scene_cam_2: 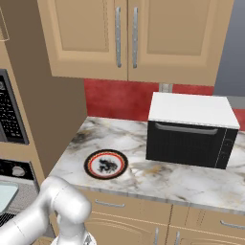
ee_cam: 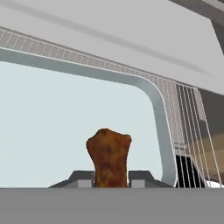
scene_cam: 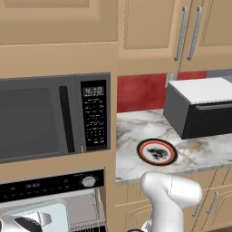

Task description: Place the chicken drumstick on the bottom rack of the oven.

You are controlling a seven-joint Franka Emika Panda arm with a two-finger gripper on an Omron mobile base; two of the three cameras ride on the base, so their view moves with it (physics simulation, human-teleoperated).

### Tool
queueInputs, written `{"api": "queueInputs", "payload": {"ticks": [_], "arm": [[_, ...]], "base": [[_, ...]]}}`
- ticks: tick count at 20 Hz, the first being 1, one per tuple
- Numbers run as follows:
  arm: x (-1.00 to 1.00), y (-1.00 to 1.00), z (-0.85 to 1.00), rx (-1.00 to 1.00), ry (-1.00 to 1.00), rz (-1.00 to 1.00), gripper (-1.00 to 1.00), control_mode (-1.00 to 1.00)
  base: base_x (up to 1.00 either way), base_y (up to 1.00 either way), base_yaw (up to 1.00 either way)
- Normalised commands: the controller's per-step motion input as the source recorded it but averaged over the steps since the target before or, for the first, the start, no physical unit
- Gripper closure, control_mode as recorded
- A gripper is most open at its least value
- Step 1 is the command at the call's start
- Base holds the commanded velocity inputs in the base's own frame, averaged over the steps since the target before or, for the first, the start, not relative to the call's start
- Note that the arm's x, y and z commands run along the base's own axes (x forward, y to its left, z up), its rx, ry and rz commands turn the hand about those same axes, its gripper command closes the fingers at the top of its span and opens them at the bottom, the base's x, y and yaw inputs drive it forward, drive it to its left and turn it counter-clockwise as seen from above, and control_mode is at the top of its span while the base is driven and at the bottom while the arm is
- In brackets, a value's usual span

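The grey microwave [scene_cam: 54, 118] shows "4:10" on its dark display; its keypad labels are too small to read.

Pale tray [ee_cam: 65, 118] across the wire rack [ee_cam: 188, 127], open strip alongside.

My gripper [ee_cam: 111, 180] has dark grey finger tips on either side of the chicken drumstick [ee_cam: 108, 156], whose skin is a mottled reddish brown. Behind it lies a pale blue-grey tray [ee_cam: 57, 127] with a darker grey rim, on a rack [ee_cam: 189, 127] of thin light-grey bars. The oven [scene_cam: 50, 185] carries a black strip with a silver knob. On the white-and-grey marbled counter [scene_cam: 131, 131], near its front edge, sits a red-rimmed plate [scene_cam: 157, 151], black and white, with a dark centre pattern.
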Motion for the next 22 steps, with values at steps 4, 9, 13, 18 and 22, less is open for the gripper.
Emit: {"api": "queueInputs", "payload": {"ticks": [4, 9, 13, 18, 22], "arm": [[0.53, 0.0, -0.28, 0.0, 0.0, -0.03, 1.0, -1.0], [0.21, 0.1, -0.57, 0.0, -0.04, -0.09, 1.0, -1.0], [0.07, 0.02, -0.48, 0.0, -0.01, -0.1, 1.0, -1.0], [0.02, 0.0, -0.18, 0.0, 0.0, -0.03, -1.0, -1.0], [0.0, 0.0, -0.02, 0.0, 0.0, 0.0, -1.0, -1.0]], "base": [[0.0, 0.0, 0.0], [0.0, 0.0, 0.0], [0.0, 0.0, 0.0], [0.0, 0.0, 0.0], [0.0, 0.0, 0.0]]}}
